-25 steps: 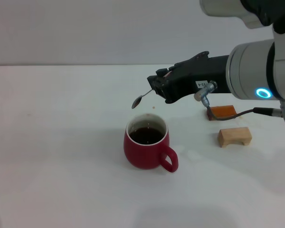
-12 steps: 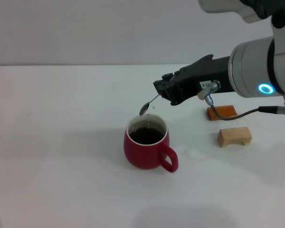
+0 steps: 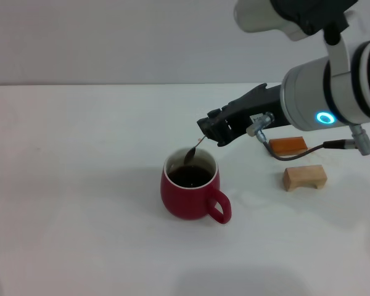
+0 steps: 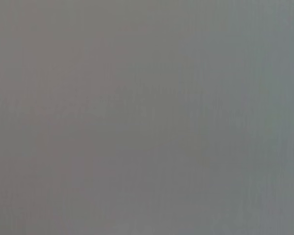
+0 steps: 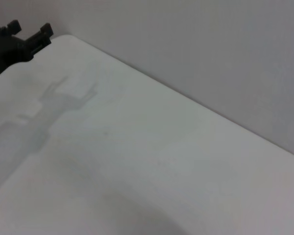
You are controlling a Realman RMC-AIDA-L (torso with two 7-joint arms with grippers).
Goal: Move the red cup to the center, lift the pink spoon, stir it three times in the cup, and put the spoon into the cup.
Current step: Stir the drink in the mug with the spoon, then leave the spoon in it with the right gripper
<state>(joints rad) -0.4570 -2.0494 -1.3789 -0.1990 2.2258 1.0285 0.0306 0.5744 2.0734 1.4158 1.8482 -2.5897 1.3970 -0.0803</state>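
Spoon (image 3: 192,152) lower, into cup (image 3: 190,188)

We see our right arm (image 3: 333,102) as a fat silver-white tube with black bands and a glowing blue ring (image 3: 324,118). At its 9 o'clock end sits our black right gripper (image 3: 209,128). A dark cable (image 3: 308,149) with silver plugs loops underneath.

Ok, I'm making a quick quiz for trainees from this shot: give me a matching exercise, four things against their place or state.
Things:
1. red cup
2. spoon
3. right gripper
4. tan block

States:
A. tilted, bowl dipped into the cup's mouth
B. lying on the table near an orange block
C. upright, dark liquid inside
D. shut on the spoon, above the cup

Pairs: 1-C, 2-A, 3-D, 4-B
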